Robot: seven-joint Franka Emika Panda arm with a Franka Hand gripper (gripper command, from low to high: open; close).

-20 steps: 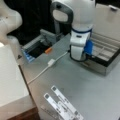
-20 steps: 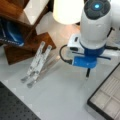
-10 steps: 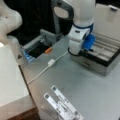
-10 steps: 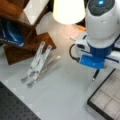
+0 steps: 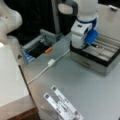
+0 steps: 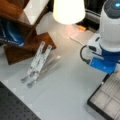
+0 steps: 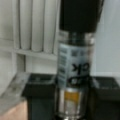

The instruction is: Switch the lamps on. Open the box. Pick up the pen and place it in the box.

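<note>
The lamp glows at a front view's top. The box lies open at a front view's right, its grey grooved interior showing; one corner of the box also appears at a front view's bottom right. My gripper hangs over the box's left end, below the blue wrist part. In the wrist view the gripper is shut on the pen, which has a black upper part and a silvery labelled body. The box's pale grooves lie behind it.
Flat white perforated strips lie near a front view's bottom, and the strips sit beside a wooden stand. A white cable with a switch crosses the table. A grey bin sits at the left.
The arm has carried the pen to the right in both front views, from beside the box to over its open interior.
</note>
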